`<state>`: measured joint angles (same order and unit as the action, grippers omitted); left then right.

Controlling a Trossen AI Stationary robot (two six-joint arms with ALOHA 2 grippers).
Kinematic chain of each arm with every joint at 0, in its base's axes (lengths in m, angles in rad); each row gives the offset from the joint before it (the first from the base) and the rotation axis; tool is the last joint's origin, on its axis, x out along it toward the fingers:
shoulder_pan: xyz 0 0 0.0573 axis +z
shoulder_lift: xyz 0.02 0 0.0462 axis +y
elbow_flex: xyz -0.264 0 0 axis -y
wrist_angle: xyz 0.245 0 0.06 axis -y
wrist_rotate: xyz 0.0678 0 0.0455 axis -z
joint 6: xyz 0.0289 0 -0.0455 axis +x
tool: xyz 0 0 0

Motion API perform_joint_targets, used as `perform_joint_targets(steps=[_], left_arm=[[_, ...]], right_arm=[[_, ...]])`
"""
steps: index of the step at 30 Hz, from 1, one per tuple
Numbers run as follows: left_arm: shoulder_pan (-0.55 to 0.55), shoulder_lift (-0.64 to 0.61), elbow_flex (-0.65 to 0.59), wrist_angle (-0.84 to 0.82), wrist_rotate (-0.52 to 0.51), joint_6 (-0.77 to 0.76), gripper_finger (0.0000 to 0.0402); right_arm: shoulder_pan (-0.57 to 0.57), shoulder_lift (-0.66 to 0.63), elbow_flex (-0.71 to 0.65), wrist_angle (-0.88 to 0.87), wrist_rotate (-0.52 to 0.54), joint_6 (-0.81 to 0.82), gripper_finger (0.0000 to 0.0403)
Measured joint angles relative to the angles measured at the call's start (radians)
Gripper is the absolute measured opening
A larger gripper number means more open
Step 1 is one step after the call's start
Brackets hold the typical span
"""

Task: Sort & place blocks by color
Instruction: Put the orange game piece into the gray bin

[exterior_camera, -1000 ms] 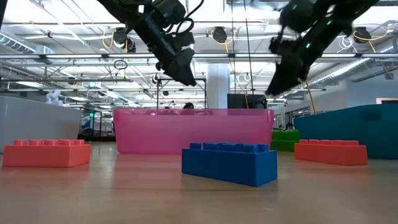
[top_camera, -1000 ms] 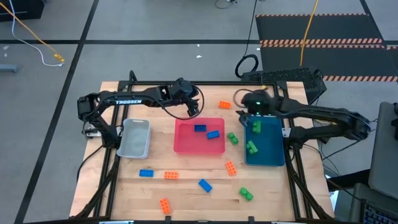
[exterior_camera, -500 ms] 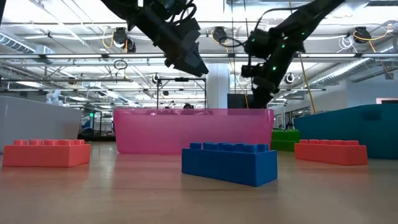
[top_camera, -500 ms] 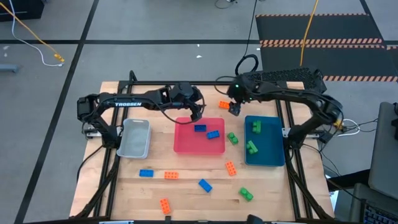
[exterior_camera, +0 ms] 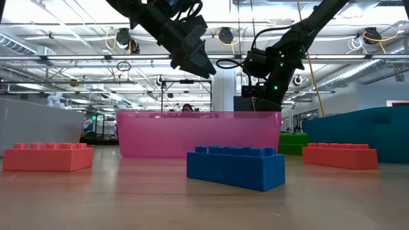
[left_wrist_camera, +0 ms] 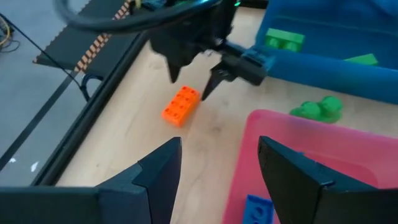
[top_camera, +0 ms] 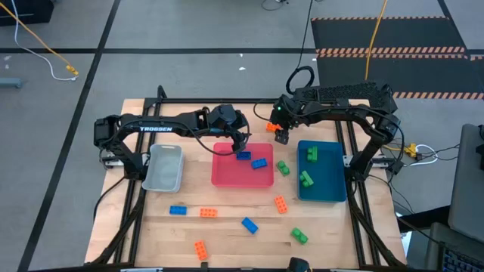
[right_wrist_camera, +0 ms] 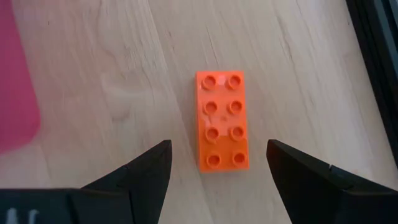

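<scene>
Counted from above: three trays on the wooden table. Grey tray to the left, pink tray in the middle, teal tray to the right. All are shallow plastic rectangles with rounded corners; the pink one looks translucent from table height.

Blocks, all studded plastic bricks:
- Blue, four: two in the pink tray, one on the bare wood near the table's front left, one at front centre.
- Green, four: two in the teal tray, one between the pink and teal trays, one near the front right.
- Orange, four: one at the far edge of the table, one just in front of the pink tray's right corner, one beside the front-left blue brick, one near the front edge.

The grey tray holds nothing.

Left gripper hangs over the far edge of the pink tray, fingers parted, holding nothing.

Right gripper hovers above the far orange block, a two-by-four brick with eight round studs, lying flat on pale grained wood. Its fingers stand apart either side of the brick, clear of it, nothing gripped.
</scene>
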<state>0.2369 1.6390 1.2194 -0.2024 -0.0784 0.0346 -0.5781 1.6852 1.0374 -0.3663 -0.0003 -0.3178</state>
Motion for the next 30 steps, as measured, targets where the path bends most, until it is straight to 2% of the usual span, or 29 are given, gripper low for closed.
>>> perform_joint_targets(steps=[15,27,30], left_arm=[[-0.075,0.0,0.0,0.05,0.001,-0.045,0.0214],[-0.088,0.0,0.0,0.051,-0.005,-0.048,0.0214],[-0.088,0.0,0.0,0.05,-0.014,-0.048,0.0214]], right_arm=[[-0.009,0.004,-0.014,0.05,0.002,-0.011,0.0256],[-0.02,0.1,-0.015,0.092,0.003,-0.017,0.0254],[-0.02,0.11,-0.014,0.109,0.002,-0.036,0.0239]])
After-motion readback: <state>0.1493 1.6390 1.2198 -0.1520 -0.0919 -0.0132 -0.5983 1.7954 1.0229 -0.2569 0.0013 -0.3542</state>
